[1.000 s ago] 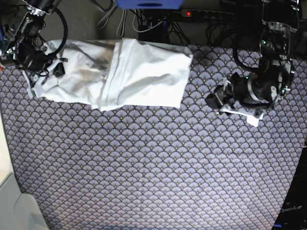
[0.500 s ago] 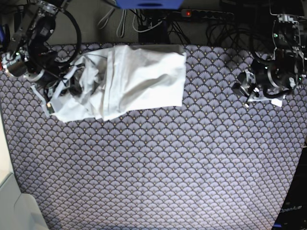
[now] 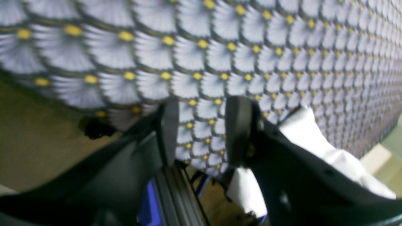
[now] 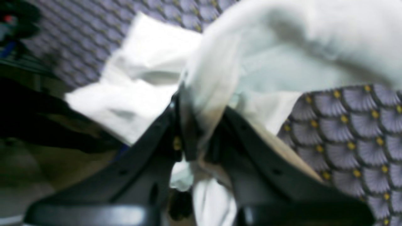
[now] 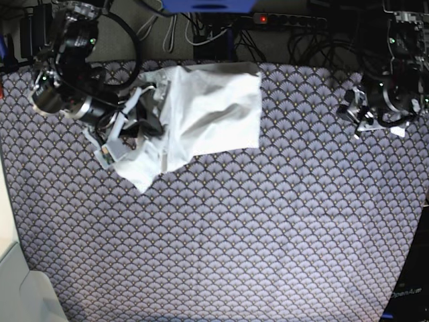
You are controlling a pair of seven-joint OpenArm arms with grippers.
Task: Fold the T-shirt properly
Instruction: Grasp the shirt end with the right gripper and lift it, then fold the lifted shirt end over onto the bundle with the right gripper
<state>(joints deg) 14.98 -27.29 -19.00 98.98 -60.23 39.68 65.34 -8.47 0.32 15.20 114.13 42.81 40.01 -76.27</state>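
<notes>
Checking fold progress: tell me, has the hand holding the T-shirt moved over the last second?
Yes. In the base view the right hand, shut on the T-shirt, has moved inward from the patterned cloth's left edge, dragging fabric toward the middle.

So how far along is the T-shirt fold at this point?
Partway. The white T-shirt is already narrowed into a rough rectangle on the patterned tablecloth. In hand: the right gripper is clamped on a bunched end. The left gripper is open, holding nothing. Left: laying that end flat and smoothing.
</notes>
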